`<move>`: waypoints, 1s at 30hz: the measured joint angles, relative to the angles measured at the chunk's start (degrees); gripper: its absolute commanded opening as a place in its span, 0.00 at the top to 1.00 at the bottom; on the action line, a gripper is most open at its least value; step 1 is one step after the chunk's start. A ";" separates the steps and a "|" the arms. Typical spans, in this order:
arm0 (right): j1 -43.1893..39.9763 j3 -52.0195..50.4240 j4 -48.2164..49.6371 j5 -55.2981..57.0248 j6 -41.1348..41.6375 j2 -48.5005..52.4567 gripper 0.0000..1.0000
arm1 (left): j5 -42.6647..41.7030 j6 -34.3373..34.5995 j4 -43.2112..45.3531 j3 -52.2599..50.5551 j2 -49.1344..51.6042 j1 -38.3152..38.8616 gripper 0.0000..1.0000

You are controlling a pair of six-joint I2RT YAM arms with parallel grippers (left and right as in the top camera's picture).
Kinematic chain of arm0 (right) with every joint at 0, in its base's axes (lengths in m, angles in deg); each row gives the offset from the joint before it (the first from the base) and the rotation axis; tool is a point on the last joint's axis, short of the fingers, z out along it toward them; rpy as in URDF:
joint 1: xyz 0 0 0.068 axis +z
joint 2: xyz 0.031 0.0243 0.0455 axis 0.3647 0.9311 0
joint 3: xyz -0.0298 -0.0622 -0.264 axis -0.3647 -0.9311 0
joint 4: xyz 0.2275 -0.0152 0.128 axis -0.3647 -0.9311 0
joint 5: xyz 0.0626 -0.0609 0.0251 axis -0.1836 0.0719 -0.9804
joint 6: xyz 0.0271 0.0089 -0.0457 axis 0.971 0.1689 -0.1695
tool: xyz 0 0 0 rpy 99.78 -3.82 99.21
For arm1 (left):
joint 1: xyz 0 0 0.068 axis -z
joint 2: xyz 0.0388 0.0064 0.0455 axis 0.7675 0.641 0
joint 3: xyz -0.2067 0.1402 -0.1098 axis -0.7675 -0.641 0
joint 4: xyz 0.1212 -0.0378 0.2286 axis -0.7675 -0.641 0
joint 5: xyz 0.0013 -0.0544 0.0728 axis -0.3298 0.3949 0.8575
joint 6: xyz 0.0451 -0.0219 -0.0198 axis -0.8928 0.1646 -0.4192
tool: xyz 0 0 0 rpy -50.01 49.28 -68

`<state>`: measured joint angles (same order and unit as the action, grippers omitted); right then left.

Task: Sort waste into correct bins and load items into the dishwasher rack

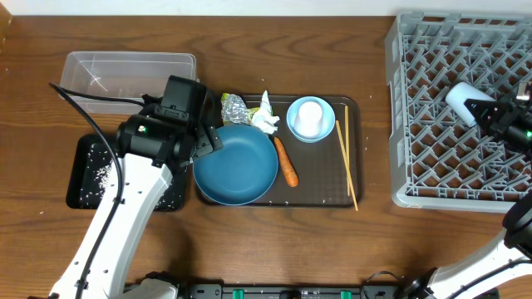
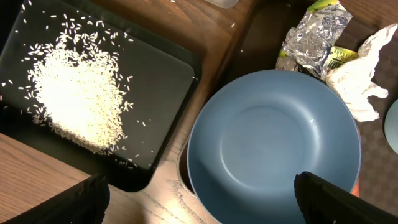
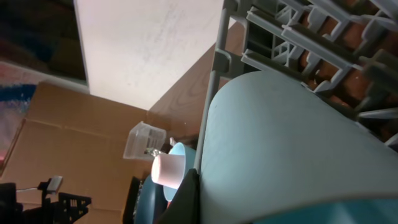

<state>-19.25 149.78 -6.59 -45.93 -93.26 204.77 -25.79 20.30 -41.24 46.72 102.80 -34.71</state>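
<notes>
My right gripper (image 1: 480,107) is pinched tight on the wall of the light blue cup (image 1: 460,97), which sits on its side over the pegs of the grey rack (image 1: 432,166). As I judge it, the step is seating it: turn it mouth down between pegs and let go only once it rests. My left gripper (image 2: 199,205) hangs spread wide above the blue plate (image 2: 273,143). The table (image 1: 274,257) is brown wood, and beyond it are a white wall (image 3: 143,43) and cardboard (image 3: 74,149)

Black tray (image 1: 81,154) partly hidden under left arm (image 1: 125,203); light blue cup (image 3: 280,162) cropped.
</notes>
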 measured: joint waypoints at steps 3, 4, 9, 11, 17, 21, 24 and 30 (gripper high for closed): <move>0.00 0.00 -0.52 -0.76 0.02 0.04 0.99 | 0.00 -0.02 0.00 0.00 0.02 0.00 0.02; 0.00 0.00 -0.98 -1.01 0.02 0.09 0.99 | 0.00 -0.02 0.00 0.00 0.00 0.00 0.02; 0.02 0.00 -3.65 -2.03 -0.02 0.24 0.99 | 0.00 -0.02 0.00 0.00 0.00 0.00 0.02; 0.04 0.00 -4.76 -2.19 -0.04 0.22 0.99 | 0.00 -0.02 0.00 0.00 0.00 0.00 0.02; 0.04 0.09 -5.99 -1.64 -0.24 0.22 0.99 | 0.00 -0.02 0.00 0.00 0.00 0.00 0.02; 0.04 0.33 -6.38 -1.16 -1.07 0.20 0.99 | 0.00 0.00 0.00 0.00 0.00 0.00 0.02; 0.04 0.33 -6.16 -1.14 -1.51 0.20 0.99 | 0.00 0.00 0.00 0.00 0.00 0.00 0.02; 0.04 0.33 -4.85 -1.09 -2.75 0.20 0.99 | 0.00 0.00 0.00 0.00 0.00 0.00 0.02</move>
<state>-19.21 150.11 -11.44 -47.02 -96.01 204.96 -25.79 20.30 -41.24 46.72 102.80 -34.71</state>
